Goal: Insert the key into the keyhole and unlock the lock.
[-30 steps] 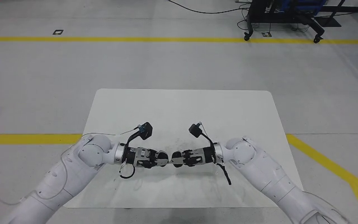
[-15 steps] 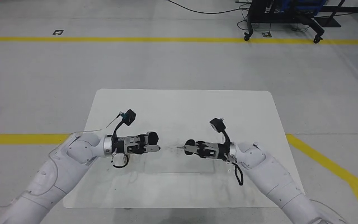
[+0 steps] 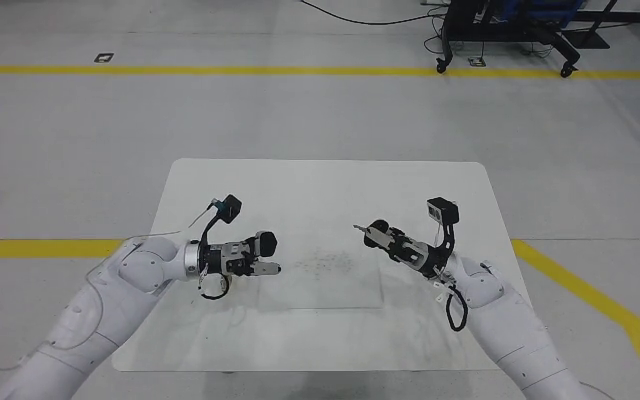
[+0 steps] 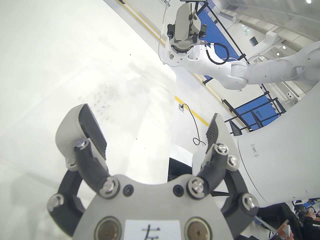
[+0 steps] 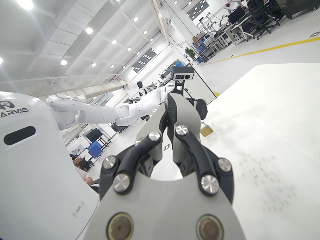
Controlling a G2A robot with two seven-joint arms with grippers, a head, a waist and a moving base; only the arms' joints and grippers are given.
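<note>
A small brass padlock [image 5: 206, 130] lies on the white table [image 3: 300, 185], just under my left gripper [image 5: 201, 108]. That left gripper [image 3: 272, 256] stands open over the table's left middle, with nothing between its ribbed pads [image 4: 93, 126]. My right gripper [image 3: 366, 231] hovers to the right of the centre, fingers pressed together [image 5: 171, 101]. A thin metal tip, the key [image 3: 358, 228], sticks out of it towards the left arm. From the left wrist view the right gripper [image 4: 191, 18] is seen far off, raised above the table.
A patch of faint dark scuff marks [image 3: 325, 262] lies on the table between the two grippers. The table's far half is bare white. A dark wheeled stand [image 3: 510, 35] sits on the floor far behind, past a yellow floor line [image 3: 200, 70].
The two grippers, tip to tip at the table's front middle a second ago, have drawn apart. The right one moved right and farther back with the key; the left one moved left.
</note>
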